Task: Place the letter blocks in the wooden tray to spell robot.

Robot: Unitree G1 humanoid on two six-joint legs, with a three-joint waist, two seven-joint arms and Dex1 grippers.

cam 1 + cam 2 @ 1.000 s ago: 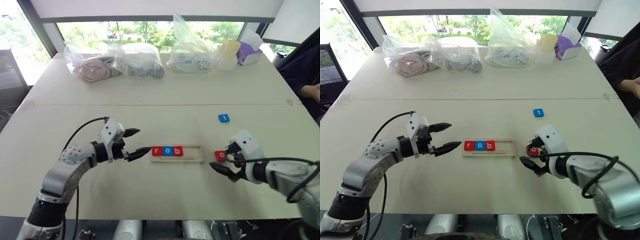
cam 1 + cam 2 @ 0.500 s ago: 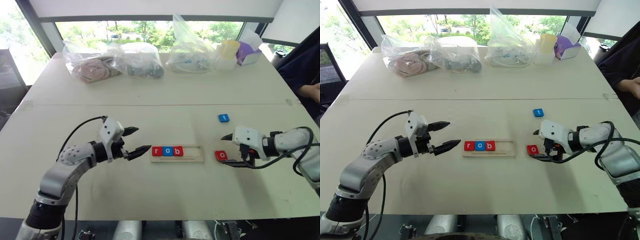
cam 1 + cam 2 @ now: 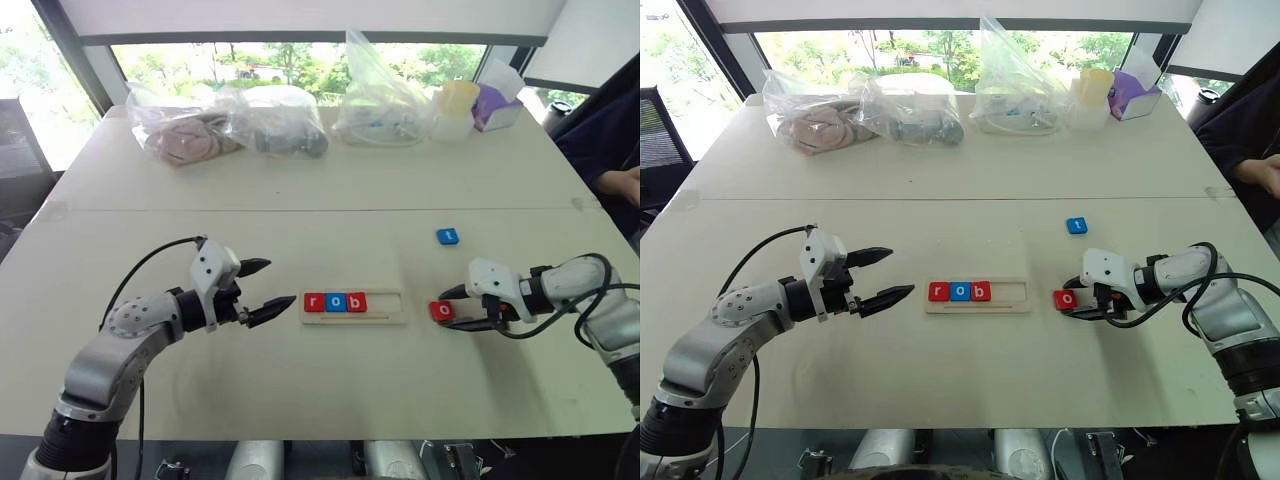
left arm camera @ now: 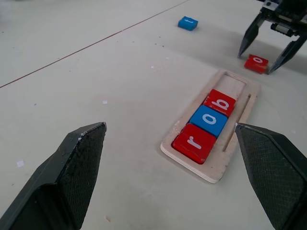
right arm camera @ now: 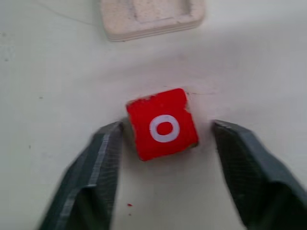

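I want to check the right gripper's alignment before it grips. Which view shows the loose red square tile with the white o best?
The right wrist view: the red o tile sits large between the right gripper fingers, one finger at its edge, the other apart. The eye views show it small beside the wooden tray; the left wrist view shows it far off.

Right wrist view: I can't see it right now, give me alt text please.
A red o block lies flat on the table between the right gripper's two black fingers, which flank it, the left one close against its edge, a gap at the other. Beyond it is one end of the wooden tray.
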